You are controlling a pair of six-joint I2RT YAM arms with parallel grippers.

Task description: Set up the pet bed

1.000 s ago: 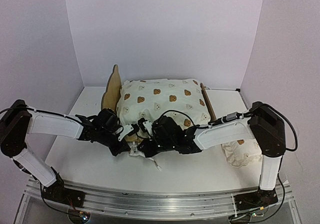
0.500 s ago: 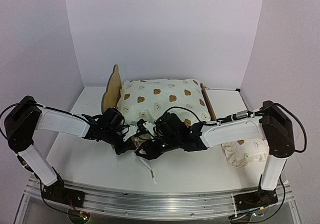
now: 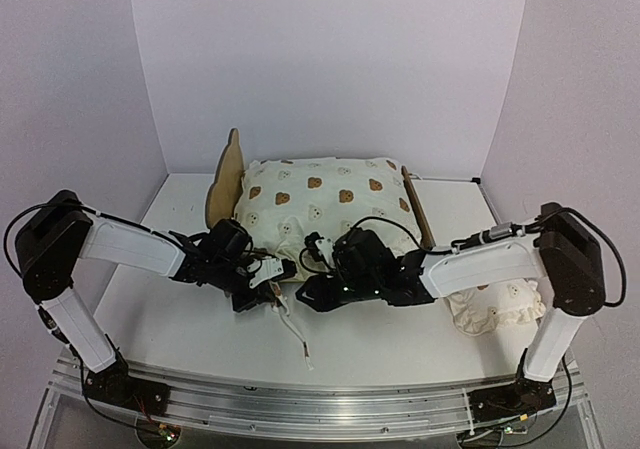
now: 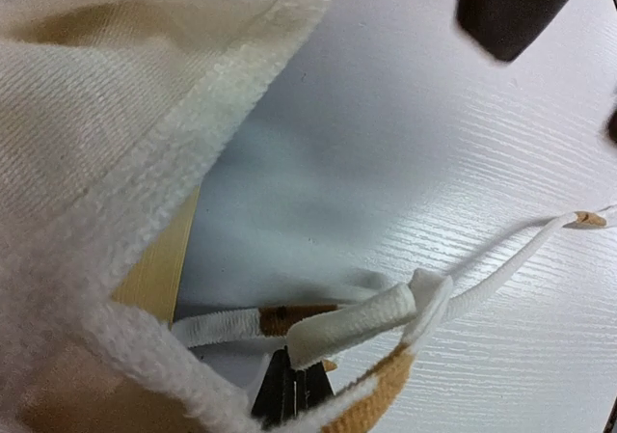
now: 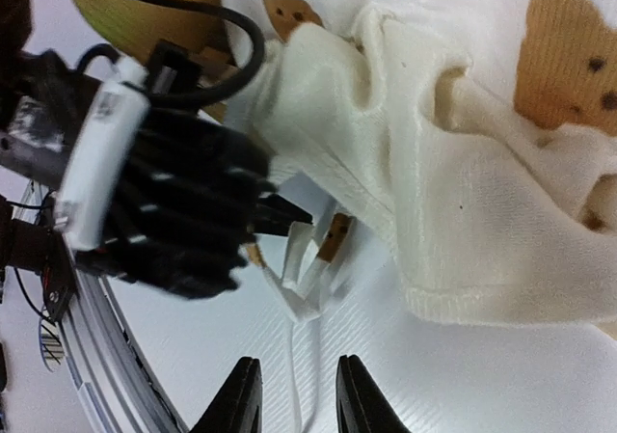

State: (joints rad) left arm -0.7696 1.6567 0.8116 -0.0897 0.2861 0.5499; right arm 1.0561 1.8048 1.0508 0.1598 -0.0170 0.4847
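The pet bed (image 3: 224,174) stands mid-table, with its plywood headboard at the left and a cream bear-print cushion (image 3: 330,204) lying on it. At the cushion's near left corner my left gripper (image 3: 266,275) is shut on a white tie (image 4: 357,319) of the cushion. The looped tie (image 5: 307,259) hangs from its tips (image 5: 287,217), just off the tabletop. My right gripper (image 5: 299,394) is open, a little back from the loop. One loose tie strand (image 3: 293,331) runs along the table between its fingers. Plywood (image 4: 159,269) shows under the cushion edge (image 4: 116,86).
A small ruffled bear-print pillow (image 3: 495,309) lies at the right, beside the right arm's base. White walls close in the table at the back and on both sides. The aluminium rail (image 3: 320,399) runs along the near edge.
My right gripper has opened, let go of the tie and pulled back to the right. The freed strand now lies on the table. The left gripper stays shut and has edged right.
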